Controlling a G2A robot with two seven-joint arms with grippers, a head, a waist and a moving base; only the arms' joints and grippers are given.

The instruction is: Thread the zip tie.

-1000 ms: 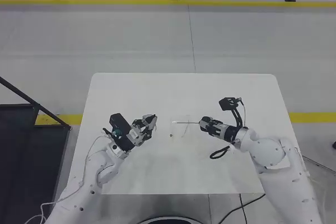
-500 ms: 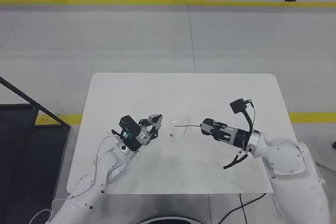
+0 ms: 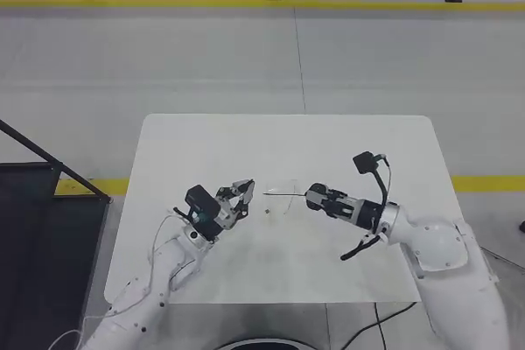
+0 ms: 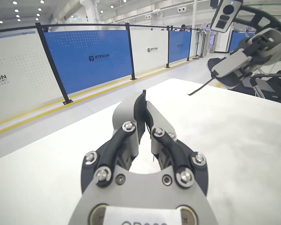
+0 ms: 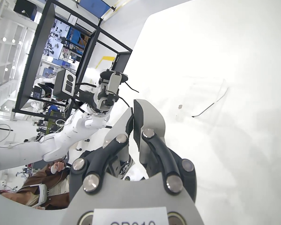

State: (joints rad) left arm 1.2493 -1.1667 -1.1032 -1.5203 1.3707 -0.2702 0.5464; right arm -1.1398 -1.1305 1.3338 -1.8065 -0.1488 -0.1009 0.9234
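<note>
A thin black zip tie [image 3: 284, 193] hangs well above the middle of the white table [image 3: 359, 149]. My right gripper [image 3: 310, 193] is shut on one end of it. In the left wrist view the free tip of the tie [image 4: 200, 87] sticks out of the right gripper [image 4: 215, 74] and points toward my left gripper. My left gripper [image 3: 243, 191] is shut with a thin black strip pinched between its pads [image 4: 141, 108], a short end poking past them. A small gap separates the free tip from the left gripper [image 5: 110, 80].
A small speck [image 5: 179, 106] and a thin dark line [image 5: 210, 105], possibly the tie's shadow, lie on the table under the grippers. A black metal frame [image 3: 17, 140] stands off the table's left side. A black cable [image 3: 359, 249] loops under the right arm.
The right gripper has shifted a little toward the left gripper with the tie, narrowing the gap. The left gripper moved slightly toward the middle and is still moving.
</note>
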